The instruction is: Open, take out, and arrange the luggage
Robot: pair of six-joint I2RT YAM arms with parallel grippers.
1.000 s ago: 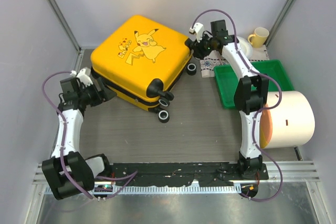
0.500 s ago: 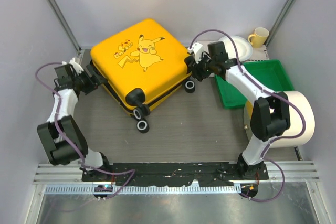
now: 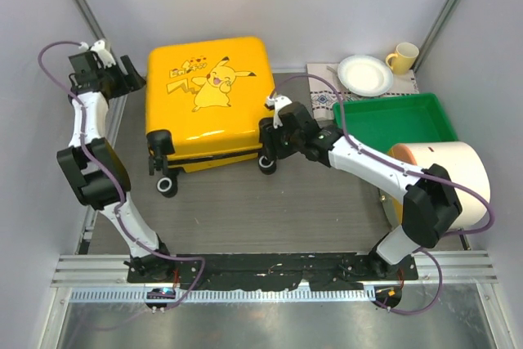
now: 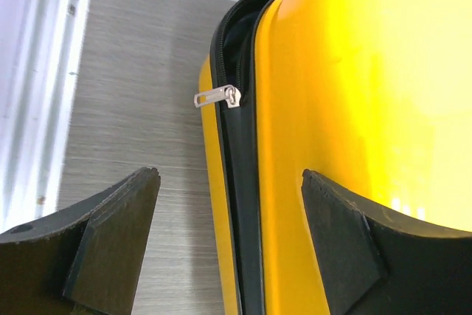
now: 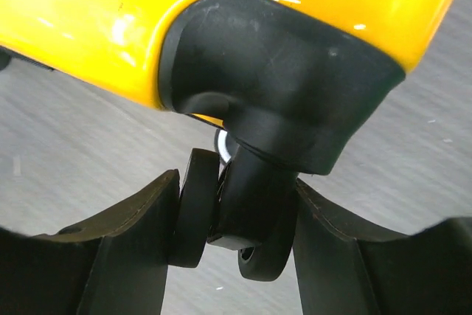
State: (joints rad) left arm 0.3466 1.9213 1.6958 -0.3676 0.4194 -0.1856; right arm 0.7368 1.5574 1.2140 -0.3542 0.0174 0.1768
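Swings round the closed luggage [image 3: 208, 91], flat on the bench [image 3: 286, 202] at upper centre, with the right claw [image 5: 236, 186] clamped on a corner wheel [image 5: 195, 212], and aims the left claw [image 4: 230, 182], spread apart and empty, at the zipper pull [image 4: 217, 97].

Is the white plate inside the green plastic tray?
No, the white plate lies on a patterned cloth behind the green plastic tray.

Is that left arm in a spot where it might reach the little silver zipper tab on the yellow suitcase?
Probably yes: the zipper tab sticks out from the luggage seam just ahead of the open left fingers, with nothing in between.
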